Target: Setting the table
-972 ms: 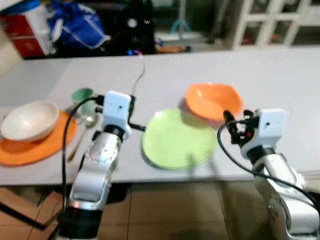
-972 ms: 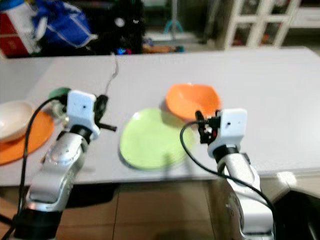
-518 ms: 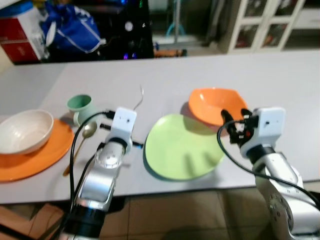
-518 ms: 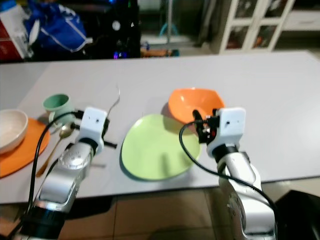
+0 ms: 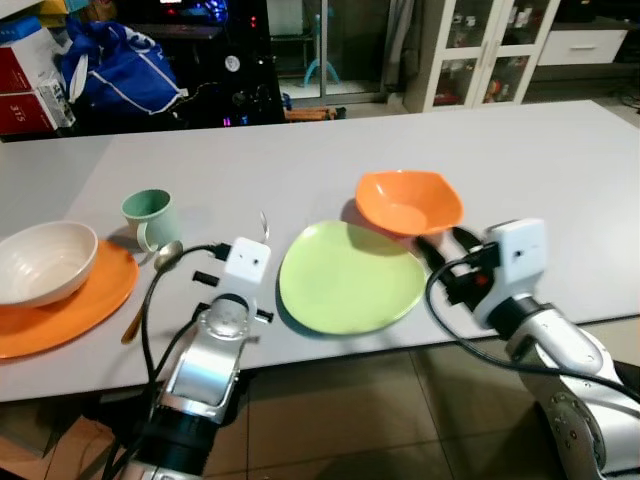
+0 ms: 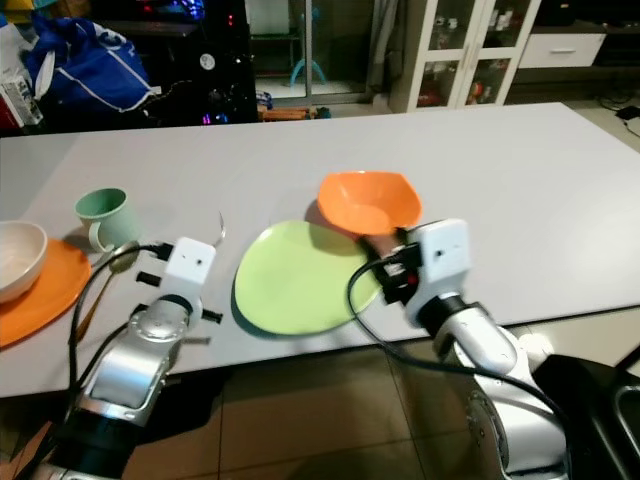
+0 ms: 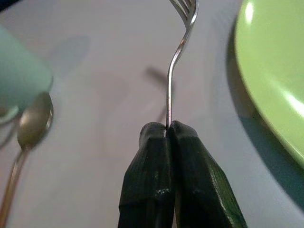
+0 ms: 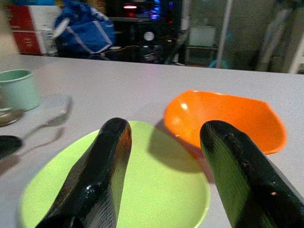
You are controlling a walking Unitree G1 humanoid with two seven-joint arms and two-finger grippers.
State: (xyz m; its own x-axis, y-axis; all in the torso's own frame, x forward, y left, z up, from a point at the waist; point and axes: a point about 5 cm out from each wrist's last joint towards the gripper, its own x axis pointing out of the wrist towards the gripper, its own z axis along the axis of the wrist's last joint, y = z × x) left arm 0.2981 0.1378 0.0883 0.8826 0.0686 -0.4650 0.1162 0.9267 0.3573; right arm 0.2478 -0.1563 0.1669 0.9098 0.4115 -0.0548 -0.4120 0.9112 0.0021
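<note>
A metal fork [image 7: 175, 57] stands up from my left gripper [image 7: 168, 130], which is shut on its handle. The fork [image 5: 264, 220] hangs over the grey table [image 5: 560, 170] between a lime green plate [image 5: 345, 278] and a spoon [image 5: 155, 275]. My right gripper [image 5: 445, 248] is open, low over the green plate's right edge, just in front of an orange bowl [image 5: 408, 200]. In the right wrist view its two fingers [image 8: 102, 171] straddle the green plate [image 8: 152, 190], with the orange bowl [image 8: 223, 118] beyond.
A mint green mug [image 5: 148, 215] stands behind the spoon. At the far left a white bowl [image 5: 45, 262] rests on an orange plate [image 5: 95, 295]. Beyond the table are a blue bag [image 5: 120, 70] and white cabinets [image 5: 480, 50].
The head view has shifted and sharpened. My left arm has come down toward the table with the fork still in it. My right gripper has moved a little by the green plate.
</note>
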